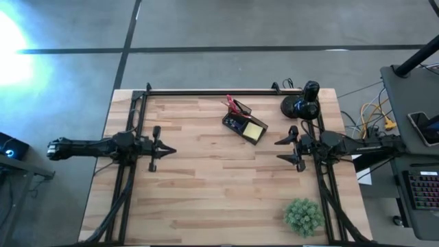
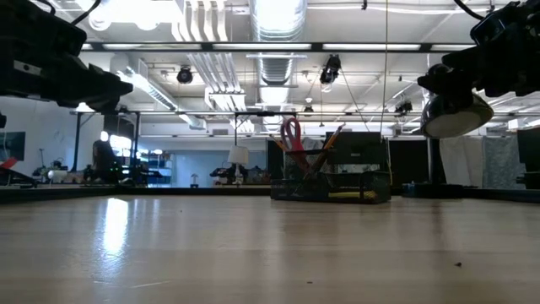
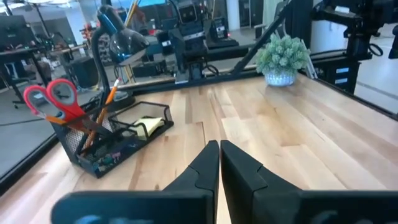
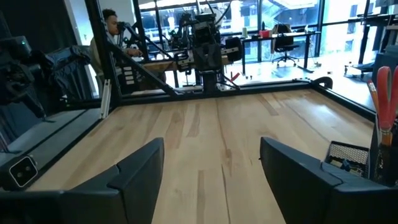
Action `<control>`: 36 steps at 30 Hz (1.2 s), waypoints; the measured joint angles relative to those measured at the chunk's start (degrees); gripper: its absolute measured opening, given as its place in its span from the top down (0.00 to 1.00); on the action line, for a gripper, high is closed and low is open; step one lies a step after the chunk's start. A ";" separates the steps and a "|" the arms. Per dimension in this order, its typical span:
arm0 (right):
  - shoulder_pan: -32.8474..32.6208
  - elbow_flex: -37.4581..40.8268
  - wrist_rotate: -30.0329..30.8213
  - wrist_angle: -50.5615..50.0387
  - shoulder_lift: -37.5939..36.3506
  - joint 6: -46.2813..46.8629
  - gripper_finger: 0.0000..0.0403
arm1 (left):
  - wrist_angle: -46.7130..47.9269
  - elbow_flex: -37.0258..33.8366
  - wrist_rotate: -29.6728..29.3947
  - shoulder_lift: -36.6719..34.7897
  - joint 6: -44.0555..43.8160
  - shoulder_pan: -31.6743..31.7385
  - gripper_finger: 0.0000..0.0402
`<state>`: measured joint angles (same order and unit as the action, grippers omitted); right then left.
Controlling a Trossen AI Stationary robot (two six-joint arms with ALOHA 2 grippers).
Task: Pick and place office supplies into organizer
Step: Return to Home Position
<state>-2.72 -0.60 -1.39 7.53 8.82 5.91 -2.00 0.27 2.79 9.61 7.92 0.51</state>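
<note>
Left gripper (image 1: 168, 150) fingers pressed together, over left side of tabletop (image 1: 206, 199). Right gripper (image 1: 281, 149) fingers spread wide, over right side. Organizer (image 1: 245, 124) between them, nearer far edge; scissors (image 3: 53, 102) and pens (image 3: 102, 115) standing inside, yellow sticky pad (image 1: 254, 131) in low compartment.

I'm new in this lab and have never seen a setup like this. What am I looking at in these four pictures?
This is a two-armed robot at a wooden table. One picture looks straight down, one looks level across the tabletop, and two come from cameras on the arms' wrists. The left gripper is shut on nothing; the right gripper is open and empty. Near the far edge, a black organizer holds red scissors, pens and a yellow sticky pad. A green plant stands on the table's right side.
</note>
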 joint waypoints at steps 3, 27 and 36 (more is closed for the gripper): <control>0.00 0.00 0.00 0.00 0.00 0.02 0.36 | 0.01 0.00 0.00 0.80 0.00 0.00 1.00; 0.00 0.04 0.00 0.02 0.00 0.02 0.36 | -0.07 0.00 -0.02 3.12 -0.02 0.00 1.00; 0.00 0.04 0.00 0.00 0.00 0.02 0.36 | -0.08 0.00 0.00 2.99 -0.01 0.00 1.00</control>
<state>-2.72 -0.56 -1.39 7.53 8.82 5.93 -2.08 0.27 2.79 12.60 7.92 0.51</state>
